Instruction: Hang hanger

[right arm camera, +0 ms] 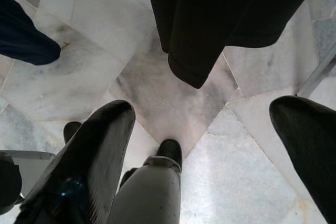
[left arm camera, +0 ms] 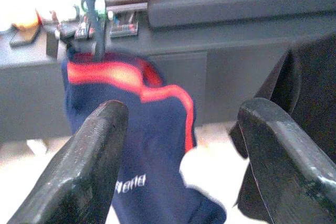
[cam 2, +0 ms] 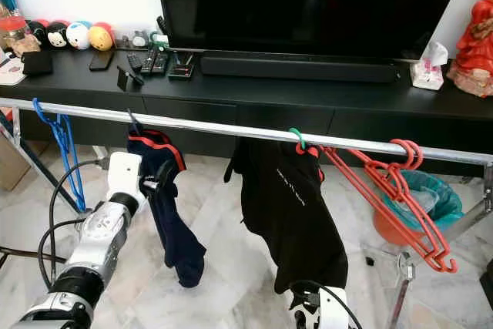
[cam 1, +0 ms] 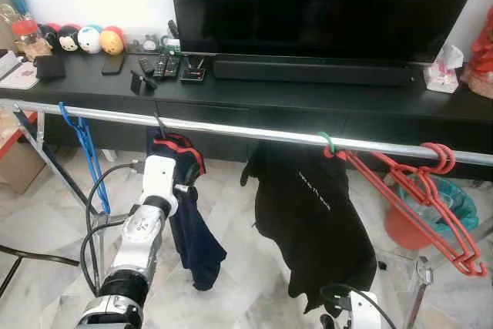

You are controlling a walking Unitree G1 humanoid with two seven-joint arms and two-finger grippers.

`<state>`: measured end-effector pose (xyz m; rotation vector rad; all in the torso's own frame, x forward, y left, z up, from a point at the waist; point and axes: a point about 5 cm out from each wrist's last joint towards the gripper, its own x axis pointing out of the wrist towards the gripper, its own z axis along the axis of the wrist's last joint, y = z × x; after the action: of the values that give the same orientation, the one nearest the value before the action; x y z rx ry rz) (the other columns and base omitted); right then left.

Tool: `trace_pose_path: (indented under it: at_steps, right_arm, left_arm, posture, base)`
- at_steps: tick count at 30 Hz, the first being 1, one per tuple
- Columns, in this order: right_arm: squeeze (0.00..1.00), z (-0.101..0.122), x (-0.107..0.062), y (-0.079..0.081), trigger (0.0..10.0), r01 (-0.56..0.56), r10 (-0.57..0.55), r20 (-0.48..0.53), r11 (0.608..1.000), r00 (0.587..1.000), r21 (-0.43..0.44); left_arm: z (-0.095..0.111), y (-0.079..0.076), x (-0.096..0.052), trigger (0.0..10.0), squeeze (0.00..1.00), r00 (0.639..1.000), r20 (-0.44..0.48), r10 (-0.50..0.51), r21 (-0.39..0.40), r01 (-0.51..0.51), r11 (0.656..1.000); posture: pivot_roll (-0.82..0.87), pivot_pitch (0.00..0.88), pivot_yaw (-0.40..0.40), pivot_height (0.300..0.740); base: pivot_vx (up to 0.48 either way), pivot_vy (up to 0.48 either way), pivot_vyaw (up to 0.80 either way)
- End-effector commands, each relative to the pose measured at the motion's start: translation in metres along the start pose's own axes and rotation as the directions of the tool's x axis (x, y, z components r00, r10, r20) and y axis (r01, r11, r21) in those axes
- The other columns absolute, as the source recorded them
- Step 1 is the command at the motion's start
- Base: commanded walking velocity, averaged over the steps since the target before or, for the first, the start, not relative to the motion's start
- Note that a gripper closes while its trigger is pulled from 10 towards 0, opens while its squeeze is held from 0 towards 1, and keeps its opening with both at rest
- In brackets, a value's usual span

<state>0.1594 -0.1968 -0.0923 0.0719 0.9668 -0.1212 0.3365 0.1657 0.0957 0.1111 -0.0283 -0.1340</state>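
Left wrist view first: your left gripper (left arm camera: 178,166) has its two black fingers (left arm camera: 86,166) spread wide apart with nothing between them. Straight ahead of the tips, close but not touching as far as you can see, hangs the navy garment with red trim (left arm camera: 142,135), and above it a dark hook (left arm camera: 94,19) rises toward the rail.

From the head camera, that same left gripper is raised at the end of the silver left arm (cam 1: 142,229), just beside the navy garment on its left side and a little below the metal rail (cam 1: 231,126). The hook already sits over the rail, so your hanger looks hung, and the open fingers fit a release just made; that is a reading, not something shown.

What the next move turns on: the hanger lies up and slightly to the left of your left gripper, its long axis hidden under the cloth but seemingly running along the rail. Your left arm is clearly the nearer one.

Farther out along the rail to the right hangs a black shirt (cam 1: 316,213), then a bunch of bare red hangers (cam 1: 420,198). To the left of your gripper a blue hanger (cam 1: 88,152) dangles by the rail's end.

Your right gripper (right arm camera: 202,150) hangs low, fingers parted and empty, pointing at the marble floor (right arm camera: 68,82) beneath the black shirt's hem.
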Motion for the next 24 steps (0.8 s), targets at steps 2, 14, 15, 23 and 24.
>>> trace_pose_path:
  at_steps: [2,14,15,23,24]
  right_arm:
    - [0.0,0.0,0.0,0.001,10.0,0.004,-0.004,-0.003,1.0,1.0,0.007]
    - [0.0,0.0,0.001,0.004,10.0,0.0,0.0,-0.002,1.0,1.0,0.012]
    - [0.0,0.0,0.001,0.004,10.0,0.0,0.0,-0.002,1.0,1.0,0.013]
    - [0.0,0.0,0.001,0.004,10.0,0.004,-0.004,-0.008,1.0,1.0,0.012]
    - [0.0,0.0,0.001,0.004,10.0,0.002,-0.002,-0.009,1.0,1.0,0.01]
  left_arm:
    - [0.016,-0.006,0.001,10.0,0.0,0.998,0.058,-0.025,0.016,0.025,1.0]
    - [-0.002,-0.045,0.002,10.0,0.0,0.971,-0.155,-0.181,0.124,0.201,0.972]
    - [-0.004,-0.044,0.003,10.0,0.0,0.97,-0.177,-0.164,0.144,0.191,0.971]
    - [-0.013,-0.027,0.007,10.0,0.0,0.961,-0.275,0.0,0.218,0.062,0.974]
    - [-0.014,-0.024,0.006,10.0,0.0,0.957,-0.289,0.021,0.235,0.05,0.971]
  posture:
    - [-0.02,0.0,0.011,0.74]
    - [-0.04,0.0,0.025,0.74]
    - [-0.05,0.0,0.027,0.74]
    - [-0.04,0.0,0.019,0.74]
    - [-0.04,0.0,0.018,0.74]
  base:
    - [0.0,0.0,0.0]
    - [0.0,0.0,0.0]
    - [0.0,0.0,0.0]
    - [0.0,0.0,0.0]
    - [0.0,0.0,0.0]
